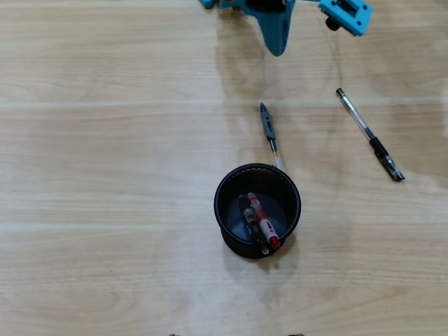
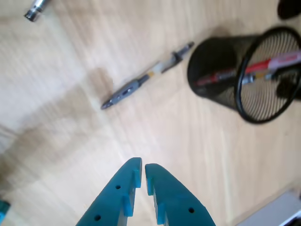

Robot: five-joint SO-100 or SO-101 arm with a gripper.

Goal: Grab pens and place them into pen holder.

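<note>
Gripper (image 2: 143,168) pressed together, empty; red pen (image 1: 262,221) and black pen (image 1: 249,218) in pen holder (image 1: 222,183); grey pen (image 1: 268,125) on table (image 1: 105,175)

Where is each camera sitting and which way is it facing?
Overhead view: above the table, looking straight down; the claw pokes in from the top edge.
Wrist view: on the arm, looking forward and down past the nearly closed, empty claw.
Both show the grey pen lying beside the pen holder, with the red pen inside.
</note>
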